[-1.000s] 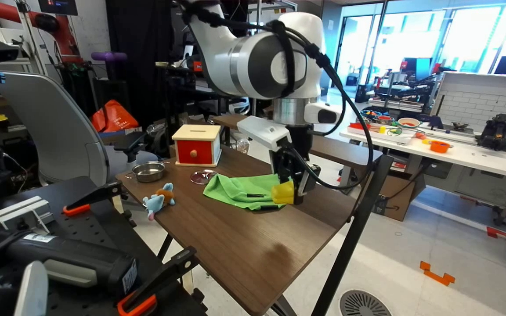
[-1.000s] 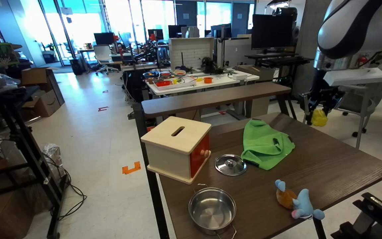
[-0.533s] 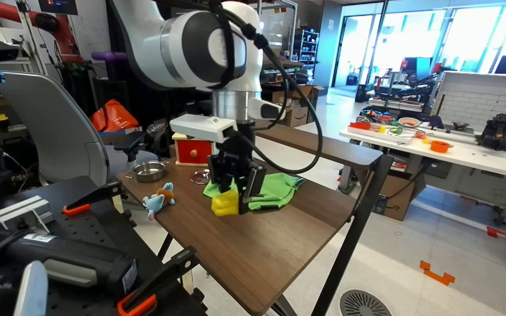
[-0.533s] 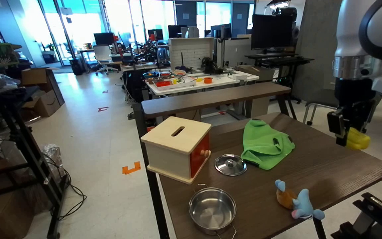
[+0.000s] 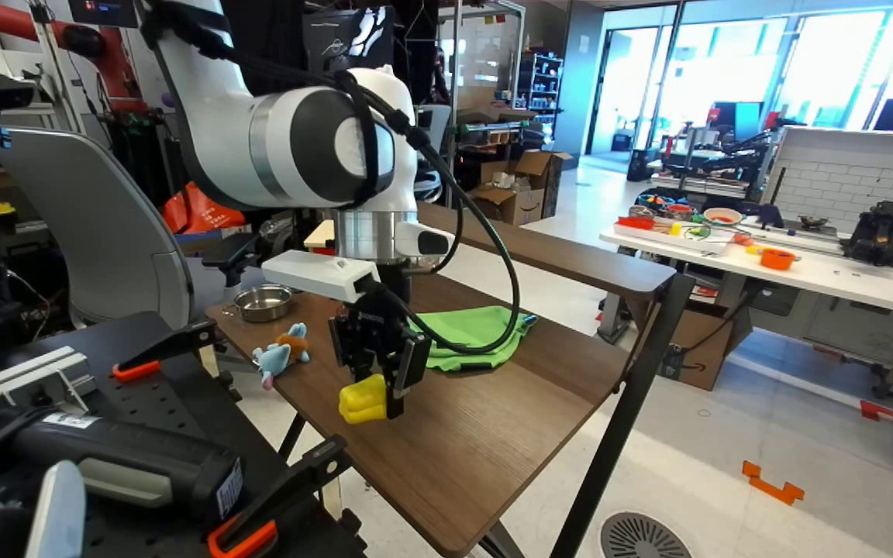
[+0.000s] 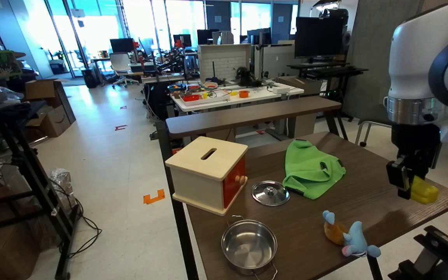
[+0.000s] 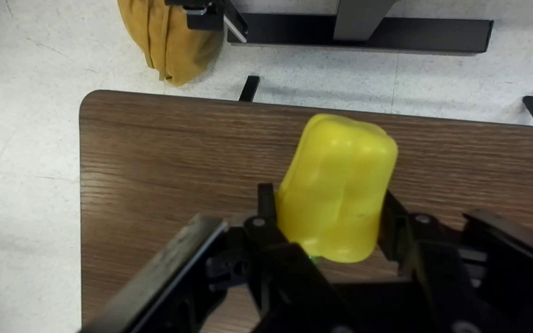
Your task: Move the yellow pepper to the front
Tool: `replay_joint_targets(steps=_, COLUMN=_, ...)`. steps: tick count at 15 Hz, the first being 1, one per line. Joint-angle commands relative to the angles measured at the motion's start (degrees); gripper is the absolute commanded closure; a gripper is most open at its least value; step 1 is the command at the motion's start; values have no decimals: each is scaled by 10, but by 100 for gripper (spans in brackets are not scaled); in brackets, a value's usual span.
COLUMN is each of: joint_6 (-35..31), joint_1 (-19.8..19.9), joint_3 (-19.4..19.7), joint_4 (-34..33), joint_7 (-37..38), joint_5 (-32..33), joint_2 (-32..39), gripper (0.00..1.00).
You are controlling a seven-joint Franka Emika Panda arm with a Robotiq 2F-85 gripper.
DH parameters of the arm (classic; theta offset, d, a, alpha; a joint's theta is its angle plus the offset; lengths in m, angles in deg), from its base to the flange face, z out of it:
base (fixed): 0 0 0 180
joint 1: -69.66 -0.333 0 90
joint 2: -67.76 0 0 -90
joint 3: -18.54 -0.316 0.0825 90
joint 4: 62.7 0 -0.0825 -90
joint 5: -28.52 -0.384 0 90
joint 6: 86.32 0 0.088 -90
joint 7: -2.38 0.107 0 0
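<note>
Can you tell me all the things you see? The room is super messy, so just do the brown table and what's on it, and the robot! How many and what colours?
table: 1, brown, underneath the other things here
green cloth: 1, green with black patches, rumpled on the table
wooden box: 1, pale wood with a red front, on the table
lid: 1, silver, between the wooden box and the green cloth
pot: 1, silver, on the table
stuffed toy: looks like 1, blue, brown and pink, by the table's edge
yellow pepper: 1, yellow, held over the table
fingers: 2, black, gripping the yellow pepper
arm: 1, white and dark grey, over the table
</note>
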Motion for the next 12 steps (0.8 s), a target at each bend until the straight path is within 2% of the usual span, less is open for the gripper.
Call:
replay_joint_targets(steps=1, joint_6=-28, joint_1=-11, joint_3=14, joint_4=-19, joint_7=5, joint_5=8, joint_2=35, gripper=74)
replay_joint_targets(steps=6, joint_6=-52, joint_1=-14, joint_3=23, joint_4=-39, joint_7=6, joint_5=-2, joint_2=64, gripper=72)
replay_joint_targets(steps=7, joint_6=-58, joint_1=-16, joint_3=26, joint_4=-42, joint_7=6, joint_5=-2, joint_2=66, gripper=24)
replay_joint_targets(steps=8, joint_6=-61, joint_1=-18, joint_3=29, joint_4=-44, joint_7=5, joint_5=-1, joint_2=65, gripper=23)
replay_joint_targets(steps=11, joint_6=-44, joint_1=-22, joint_3=28, joint_4=-36, joint_7=4, joint_5=-5, joint_2=40, gripper=3)
replay_joint_targets(steps=12, joint_6=-38, joint_1=-19, joint_3=24, joint_4=-30, joint_7=0, joint_5=-7, joint_2=28, gripper=0)
